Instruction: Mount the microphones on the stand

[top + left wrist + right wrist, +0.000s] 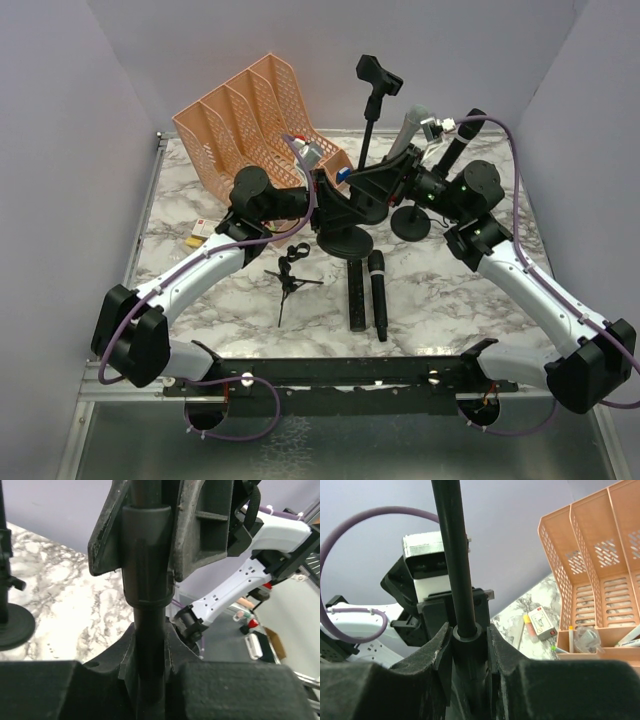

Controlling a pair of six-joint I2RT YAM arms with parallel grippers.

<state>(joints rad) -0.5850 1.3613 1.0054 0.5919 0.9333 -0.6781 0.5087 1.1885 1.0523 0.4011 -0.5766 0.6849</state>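
Observation:
The microphone stand's black pole [368, 135] rises from a round base [345, 243] to an empty clip [379, 76]. My left gripper [328, 200] and right gripper [388, 183] meet at this pole partway up, from either side. In the left wrist view the pole [146, 580] runs between the jaws of the left gripper [150, 645], which press on it. The right gripper [468, 642] is shut on the pole's collar [468, 632]. Two dark microphones [376, 292] lie side by side on the table. A silver-grey microphone [408, 130] and a black one [462, 138] stand tilted at the back right.
An orange file tray [250, 120] stands at the back left. A small folded tripod [290, 275] lies left of the mics. A second round stand base [411, 222] sits right of the first. A small white box [541, 622] lies by the tray.

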